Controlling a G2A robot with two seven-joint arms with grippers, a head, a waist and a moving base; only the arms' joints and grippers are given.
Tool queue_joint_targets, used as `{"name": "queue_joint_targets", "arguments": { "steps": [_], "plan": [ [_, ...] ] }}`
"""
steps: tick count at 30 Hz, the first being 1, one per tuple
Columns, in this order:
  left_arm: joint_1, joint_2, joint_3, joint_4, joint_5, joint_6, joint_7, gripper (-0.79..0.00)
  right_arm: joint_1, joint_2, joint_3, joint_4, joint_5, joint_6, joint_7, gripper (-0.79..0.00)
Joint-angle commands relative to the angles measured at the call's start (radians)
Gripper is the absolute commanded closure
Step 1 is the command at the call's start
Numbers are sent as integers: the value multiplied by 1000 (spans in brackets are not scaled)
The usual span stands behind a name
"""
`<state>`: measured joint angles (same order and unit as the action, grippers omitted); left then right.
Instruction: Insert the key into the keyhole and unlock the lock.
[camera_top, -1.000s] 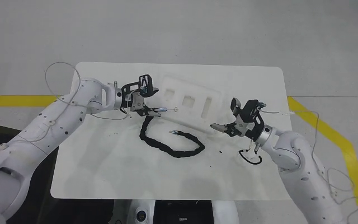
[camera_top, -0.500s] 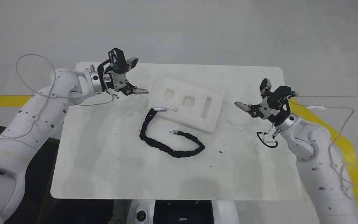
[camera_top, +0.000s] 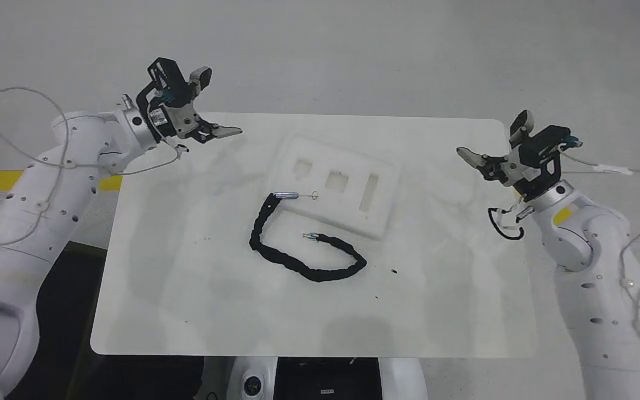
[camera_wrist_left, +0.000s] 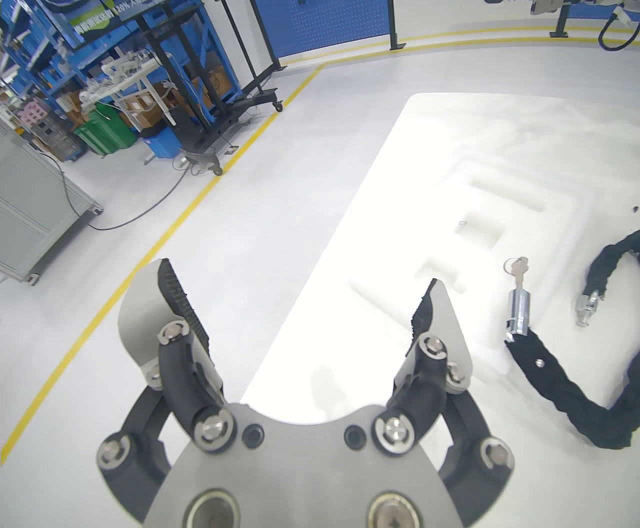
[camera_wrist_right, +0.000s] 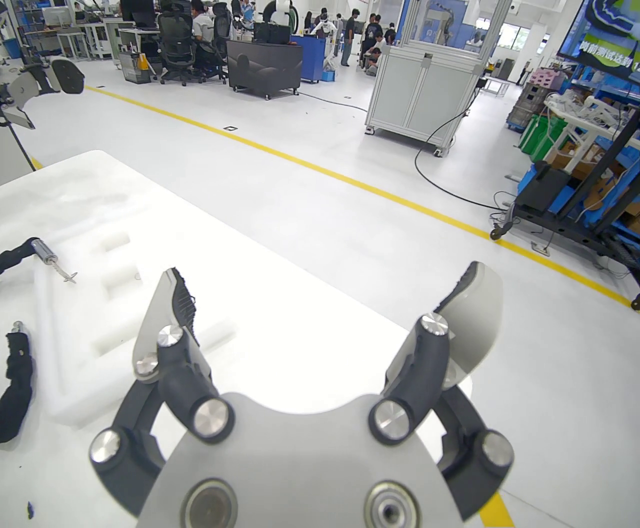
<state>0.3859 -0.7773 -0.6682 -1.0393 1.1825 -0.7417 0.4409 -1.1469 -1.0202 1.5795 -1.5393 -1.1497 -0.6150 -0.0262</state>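
We find our left gripper (camera_top: 225, 131) and right gripper (camera_top: 470, 155) both spread wide and empty at far corners of the table (camera_top: 150, 300), while the key (camera_top: 308, 196) sits in the lock (camera_top: 286, 196) ending the chain (camera_top: 300, 262), shaft lying sideways on the foam tray (camera_top: 385, 170) edge, nearer our left

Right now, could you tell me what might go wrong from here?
1. The key is thin and lies low on the foam tray; wide fingers might nudge it rather than pinch it.
2. The lock cylinder lies loose on a limp chain; with the left gripper and right gripper open, far off, it may roll when touched.
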Motion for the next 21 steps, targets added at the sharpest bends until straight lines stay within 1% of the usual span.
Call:
{"name": "queue_joint_targets", "arguments": {
  "steps": [1, 7, 21],
  "plan": [
    [2, 1, -13, -3, 9, 8, 0, -785, 9, 2, 4, 2, -1, -8, 4, -785],
    [18, 2, -41, -19, 18, 20, -31, -785, 17, 3, 10, 7, -5, -14, 5, -785],
    [18, 2, -40, -19, 18, 20, -31, -784, 17, 3, 10, 7, -5, -14, 5, -785]
  ]
}}
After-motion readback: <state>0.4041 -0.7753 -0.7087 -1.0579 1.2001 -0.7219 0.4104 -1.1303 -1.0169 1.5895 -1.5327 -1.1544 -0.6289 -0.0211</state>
